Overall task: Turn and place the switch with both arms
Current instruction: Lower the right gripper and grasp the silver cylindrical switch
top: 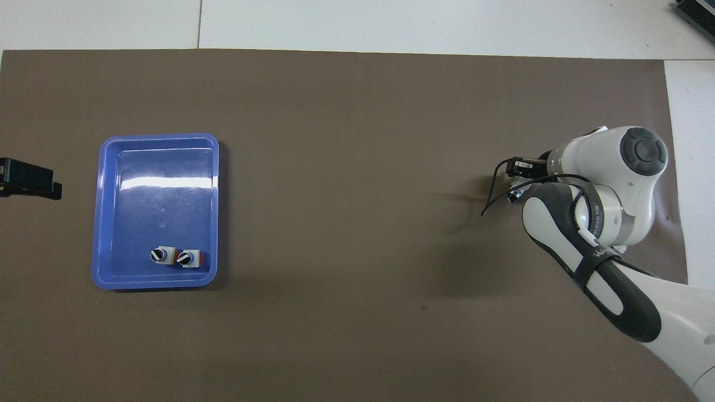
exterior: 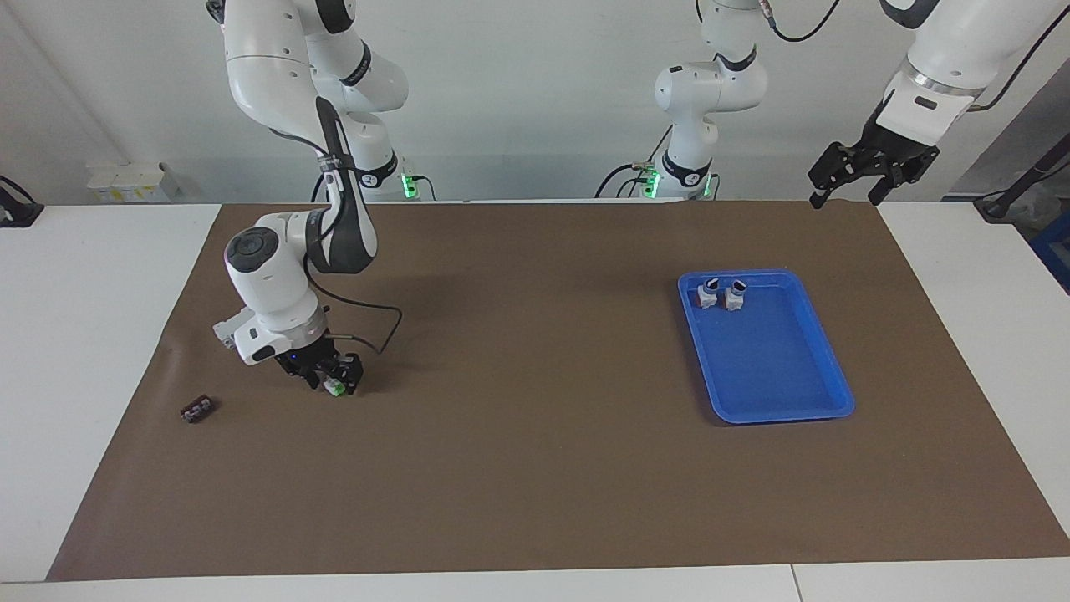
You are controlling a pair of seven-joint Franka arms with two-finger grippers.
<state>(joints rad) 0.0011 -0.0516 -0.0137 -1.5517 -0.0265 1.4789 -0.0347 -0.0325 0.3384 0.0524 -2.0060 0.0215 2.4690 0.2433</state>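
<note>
The switch [exterior: 336,387] lies on the brown mat toward the right arm's end of the table; only a bit of its green base and white body shows. My right gripper [exterior: 334,378] is down on it, fingers still closing around its sides. From overhead the right arm covers most of it, leaving the knob [top: 513,195] peeking out by the right gripper [top: 516,181]. My left gripper [exterior: 843,201] waits raised and open over the mat's edge at the left arm's end; its tip [top: 28,178] shows in the overhead view.
A blue tray [exterior: 777,415] [top: 156,136] sits toward the left arm's end, holding two red-based switches [exterior: 720,294] [top: 174,256] in its corner nearest the robots. A small black part [exterior: 197,409] lies on the mat beside the right gripper.
</note>
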